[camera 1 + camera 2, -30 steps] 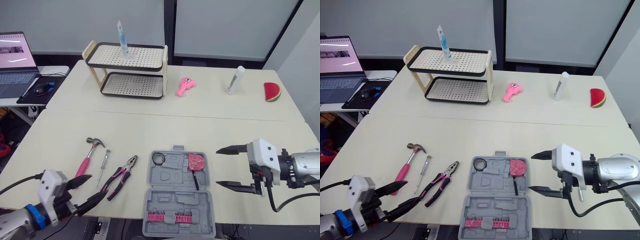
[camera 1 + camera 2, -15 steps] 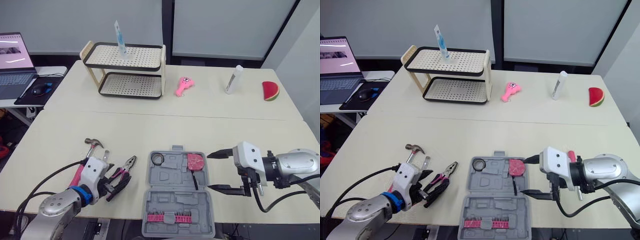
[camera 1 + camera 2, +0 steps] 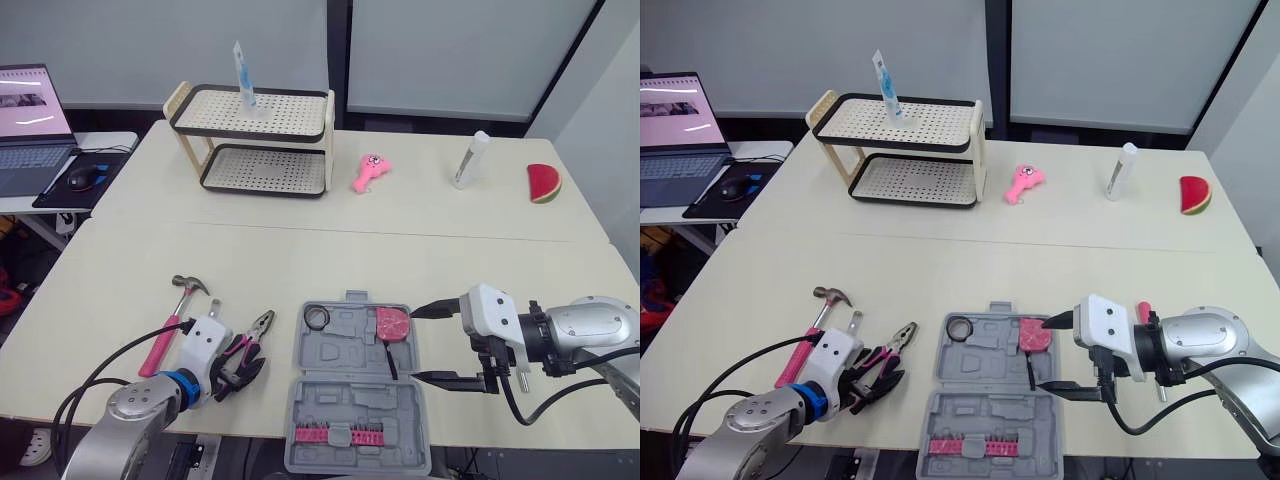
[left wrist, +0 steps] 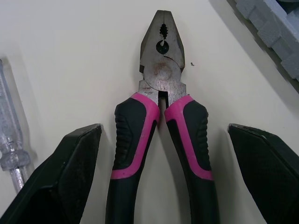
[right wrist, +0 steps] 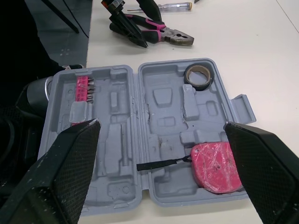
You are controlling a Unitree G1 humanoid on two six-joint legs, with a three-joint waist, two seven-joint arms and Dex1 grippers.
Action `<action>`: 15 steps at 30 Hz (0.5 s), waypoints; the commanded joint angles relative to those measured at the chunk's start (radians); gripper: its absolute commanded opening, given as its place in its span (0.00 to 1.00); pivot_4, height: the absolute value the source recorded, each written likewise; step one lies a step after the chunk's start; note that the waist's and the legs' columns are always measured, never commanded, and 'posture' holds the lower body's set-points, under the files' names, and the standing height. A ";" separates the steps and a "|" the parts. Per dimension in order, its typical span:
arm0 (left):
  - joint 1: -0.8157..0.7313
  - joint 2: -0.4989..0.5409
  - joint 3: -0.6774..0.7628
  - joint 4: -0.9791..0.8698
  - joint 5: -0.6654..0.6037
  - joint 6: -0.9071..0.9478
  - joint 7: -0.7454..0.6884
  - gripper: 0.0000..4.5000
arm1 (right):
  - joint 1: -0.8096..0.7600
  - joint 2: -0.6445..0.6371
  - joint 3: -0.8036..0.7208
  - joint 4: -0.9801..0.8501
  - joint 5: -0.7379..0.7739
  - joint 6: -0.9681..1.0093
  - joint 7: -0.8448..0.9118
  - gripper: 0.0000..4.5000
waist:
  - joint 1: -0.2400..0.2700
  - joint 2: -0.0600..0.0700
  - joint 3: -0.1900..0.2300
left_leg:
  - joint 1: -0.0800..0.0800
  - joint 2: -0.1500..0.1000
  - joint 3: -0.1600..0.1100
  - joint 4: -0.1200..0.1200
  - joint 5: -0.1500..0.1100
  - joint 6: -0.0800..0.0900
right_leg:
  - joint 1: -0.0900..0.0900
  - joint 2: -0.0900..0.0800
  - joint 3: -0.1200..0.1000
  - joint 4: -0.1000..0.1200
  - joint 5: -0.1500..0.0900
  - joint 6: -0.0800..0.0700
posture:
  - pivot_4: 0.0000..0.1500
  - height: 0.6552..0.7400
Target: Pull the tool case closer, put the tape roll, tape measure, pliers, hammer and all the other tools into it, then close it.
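- Black rubber sleeves with pink trim cover the handles of the pliers (image 4: 159,116), and my left gripper (image 4: 164,133) stands spread astride them, one black finger on each side with bare table (image 3: 300,260) showing in both gaps
- If I close off-centre, one finger meets its handle first and the pliers swing on the table instead of being pinched
- The steel head is the heavy end, so a hold this far back on the handles may let it droop or twist out on the lift
- The clear screwdriver (image 4: 11,140) lies just beside my left finger; a slanted approach could knock it toward the hammer (image 3: 175,310)
- My right gripper (image 3: 418,345) is also spread and holds nothing, level with the right edge of the open tool case (image 3: 340,350), close to the tape measure (image 3: 393,324); its black strap could snag on my lower finger
- The tape roll (image 3: 317,318) already sits in its recess
- The near half of the case seems to reach the table's front edge, though I cannot judge any overhang; a downward press there might tip it
- The ends of the pliers' handles are cut off in the left wrist view, and my left arm hides them from the head
- The screwdriver's lower part is also covered by that arm
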 commanded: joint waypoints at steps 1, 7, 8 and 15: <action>-0.011 -0.004 -0.032 0.015 0.004 0.036 -0.002 1.00 | -0.006 -0.004 -0.004 -0.035 0.002 0.000 -0.007 1.00 | 0.001 0.001 -0.001 | 0.000 0.000 0.000 0.000 0.000 0.000 | 0.000 0.000 0.000 0.000 0.000 0.000 | 1.00 0.94; -0.007 0.019 -0.044 -0.013 0.008 0.123 0.003 0.67 | 0.001 -0.011 -0.015 -0.043 0.008 0.012 -0.013 1.00 | 0.001 0.003 -0.002 | 0.000 0.000 0.000 0.000 0.000 0.000 | 0.000 0.000 0.000 0.000 0.000 0.000 | 1.00 0.94; -0.006 0.022 -0.045 -0.016 0.009 0.129 0.002 0.60 | 0.001 -0.011 -0.016 -0.043 0.009 0.013 -0.015 1.00 | 0.000 0.003 -0.002 | 0.000 0.000 0.000 0.000 0.000 0.000 | 0.000 0.000 0.000 0.000 0.000 0.000 | 1.00 0.94; -0.009 0.019 -0.006 -0.041 -0.022 0.071 -0.029 0.55 | 0.007 -0.006 -0.025 -0.044 0.003 0.005 -0.027 1.00 | 0.000 0.003 -0.002 | 0.000 0.000 0.000 0.000 0.000 0.000 | 0.000 0.000 0.000 0.000 0.000 0.000 | 1.00 0.94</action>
